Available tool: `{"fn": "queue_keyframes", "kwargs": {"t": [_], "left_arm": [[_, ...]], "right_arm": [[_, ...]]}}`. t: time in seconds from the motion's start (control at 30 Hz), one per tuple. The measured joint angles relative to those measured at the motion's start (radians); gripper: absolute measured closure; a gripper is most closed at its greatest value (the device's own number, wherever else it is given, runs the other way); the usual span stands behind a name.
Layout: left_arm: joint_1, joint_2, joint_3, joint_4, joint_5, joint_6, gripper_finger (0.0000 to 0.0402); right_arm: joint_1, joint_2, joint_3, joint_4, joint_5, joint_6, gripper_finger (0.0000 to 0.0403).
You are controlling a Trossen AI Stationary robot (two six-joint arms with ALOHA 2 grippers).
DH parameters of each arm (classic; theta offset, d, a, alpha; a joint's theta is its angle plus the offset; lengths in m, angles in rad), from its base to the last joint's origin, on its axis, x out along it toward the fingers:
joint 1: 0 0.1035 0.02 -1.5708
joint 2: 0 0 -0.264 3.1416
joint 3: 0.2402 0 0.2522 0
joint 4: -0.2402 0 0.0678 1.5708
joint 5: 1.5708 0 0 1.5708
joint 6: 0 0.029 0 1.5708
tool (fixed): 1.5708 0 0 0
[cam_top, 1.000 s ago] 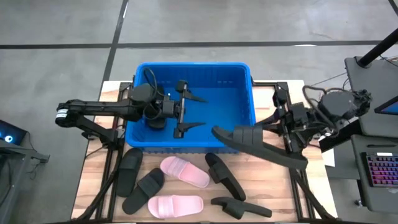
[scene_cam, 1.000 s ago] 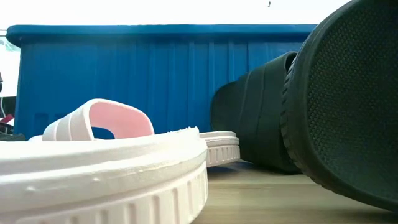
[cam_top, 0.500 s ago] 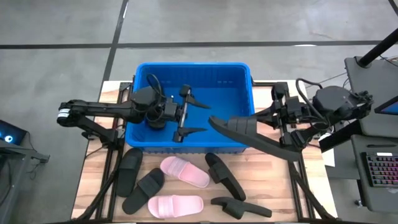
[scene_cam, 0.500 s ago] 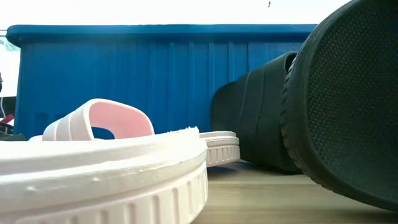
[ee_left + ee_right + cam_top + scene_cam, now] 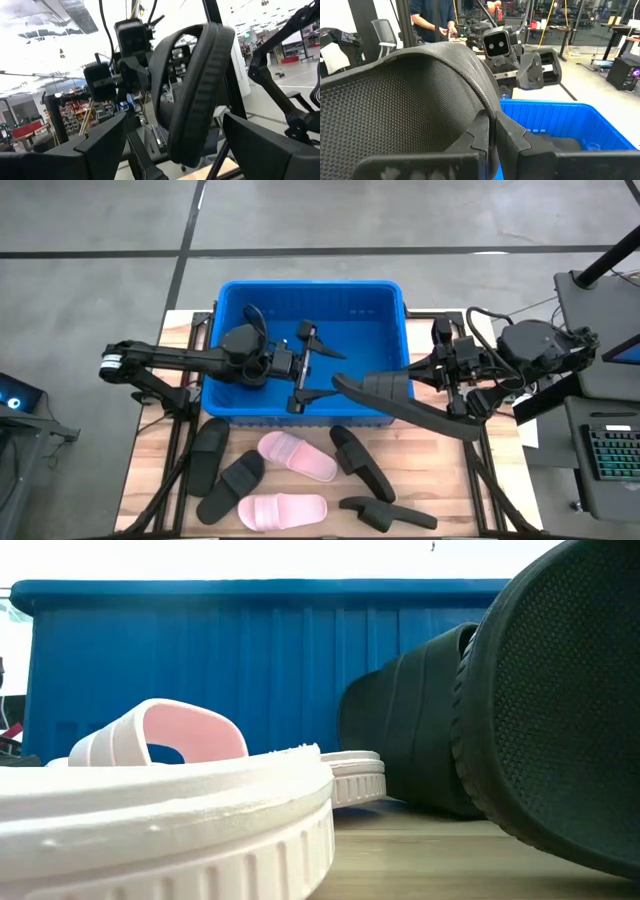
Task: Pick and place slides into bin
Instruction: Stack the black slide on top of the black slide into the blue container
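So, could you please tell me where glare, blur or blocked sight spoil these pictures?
Low view: a pale pink slide and a black slide sit very close and soft, hiding the lower and right parts of the bin; the strip above its rim is washed out white. Left wrist view: bright backlight turns the held slide almost into a silhouette. Right wrist view: that slide fills the left half. High view: evenly lit, sharp.

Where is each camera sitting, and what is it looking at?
High view: above the table, looking down on both arms, the blue bin, the open left gripper and the right gripper holding a black slide.
Low view: at tabletop height, facing the bin wall; no arm shows.
Left wrist: inside the bin, facing the held slide between its own fingers.
Right wrist: behind that slide, facing the bin and left arm.
Shared: both wrist views show the held slide.
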Motion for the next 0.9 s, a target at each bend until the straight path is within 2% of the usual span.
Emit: {"fn": "queue_keyframes", "kwargs": {"t": [0.27,0.9], "left_arm": [[-0.001,-0.005,0.001,0.003,0.0,0.0,0.0099],[-0.002,-0.006,0.001,0.003,0.007,-0.002,0.0224]], "right_arm": [[0.0,0.002,-0.001,0.0,0.0,0.0,0.0391],[0.0,0.002,-0.002,0.003,0.0,0.007,0.0391]]}}
